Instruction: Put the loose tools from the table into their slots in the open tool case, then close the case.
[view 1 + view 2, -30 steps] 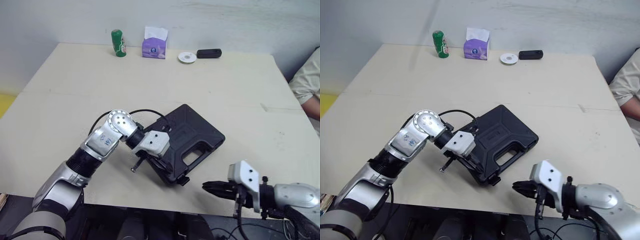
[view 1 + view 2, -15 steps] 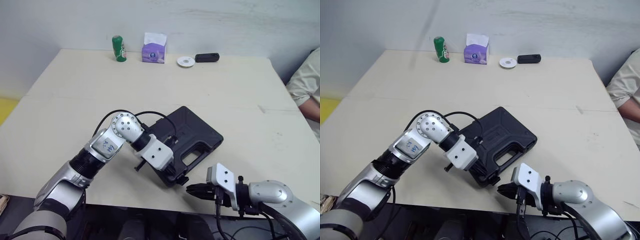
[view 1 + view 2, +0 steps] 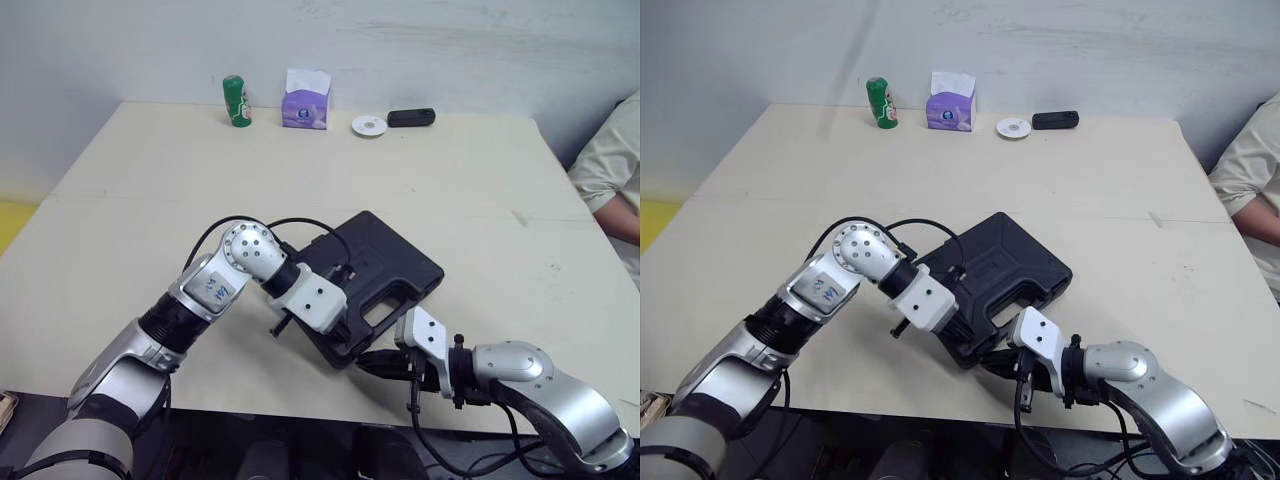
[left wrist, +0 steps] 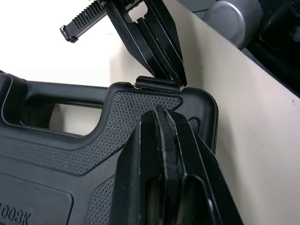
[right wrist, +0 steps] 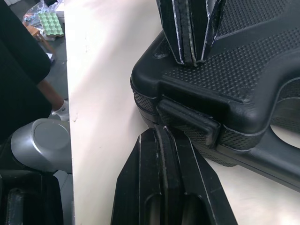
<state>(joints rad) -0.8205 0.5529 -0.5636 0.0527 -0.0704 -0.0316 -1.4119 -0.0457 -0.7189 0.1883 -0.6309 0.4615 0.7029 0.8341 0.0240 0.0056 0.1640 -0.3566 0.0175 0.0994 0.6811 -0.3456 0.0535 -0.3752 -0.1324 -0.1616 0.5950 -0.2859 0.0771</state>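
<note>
The black tool case lies shut on the table, its handle side toward the front edge. My left gripper is shut, and its fingertips press down on the textured lid at the case's near corner. From the table's front edge my right gripper comes in low, also shut, with its tip at the case's front latch. That latch stands out from the case wall. I see no loose tools on the table.
At the far edge stand a green can, a purple tissue box, a white disc and a black device. A person's sleeve shows at the right. The case sits close to the table's front edge.
My right gripper has moved left along the front edge, up to the case's latch. The left gripper has turned a little but stayed at nearly the same spot on the lid. The camera has shifted slightly.
</note>
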